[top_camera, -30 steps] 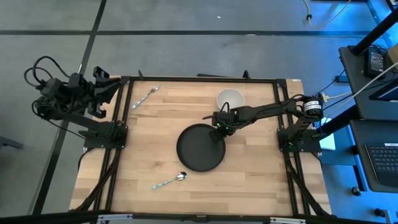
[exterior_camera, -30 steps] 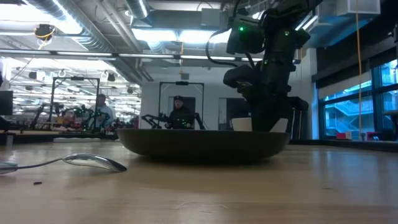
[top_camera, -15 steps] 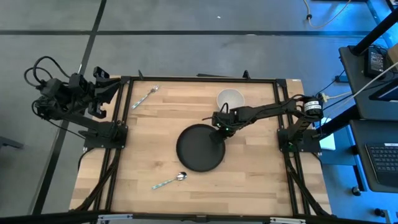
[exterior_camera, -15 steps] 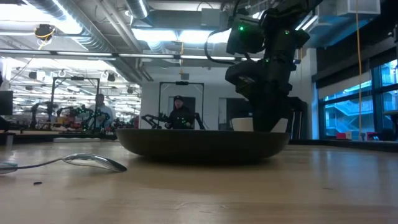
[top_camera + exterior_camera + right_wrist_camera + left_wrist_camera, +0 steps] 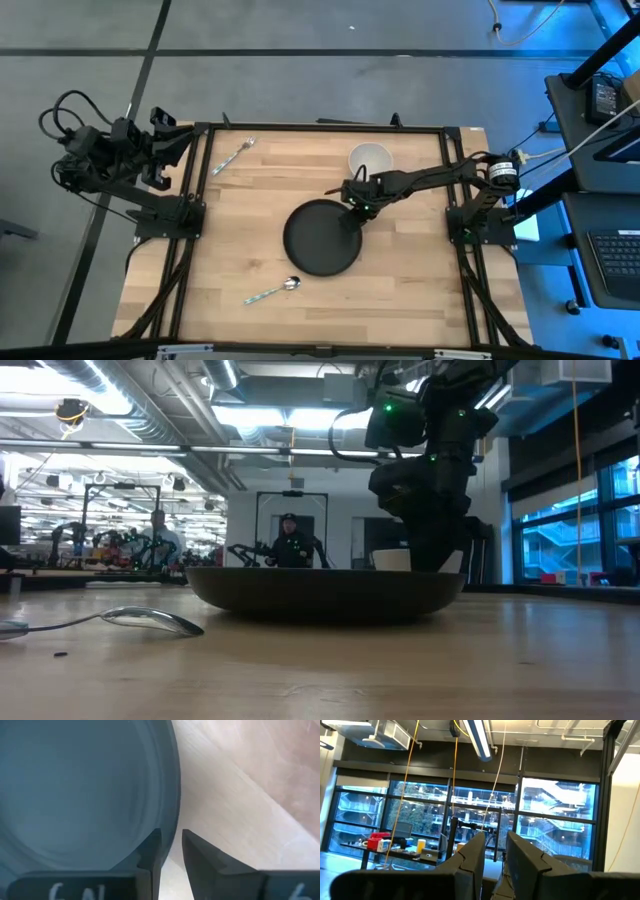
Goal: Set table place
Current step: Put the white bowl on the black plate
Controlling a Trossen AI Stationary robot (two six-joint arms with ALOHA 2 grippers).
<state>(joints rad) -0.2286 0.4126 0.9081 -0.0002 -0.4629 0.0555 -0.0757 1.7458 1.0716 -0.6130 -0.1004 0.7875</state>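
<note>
The plate [image 5: 321, 238] sits mid-table [image 5: 230, 260], the right gripper [image 5: 170, 851] pinching its rim, while spoon [image 5: 273, 291], fork [image 5: 232, 157] and cup [image 5: 369, 160] lie scattered, seemingly unplaced; left gripper [image 5: 492, 855] parked off-table, slightly parted, empty.

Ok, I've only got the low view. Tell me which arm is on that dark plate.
Observer: The right gripper, at the plate's far right rim.
Operator: Give me the jaws.
Observer: Nearly shut, with the rim between them.
Operator: Now report the other arm.
Observer: The left gripper sits off the table's left edge, holding nothing.
</note>
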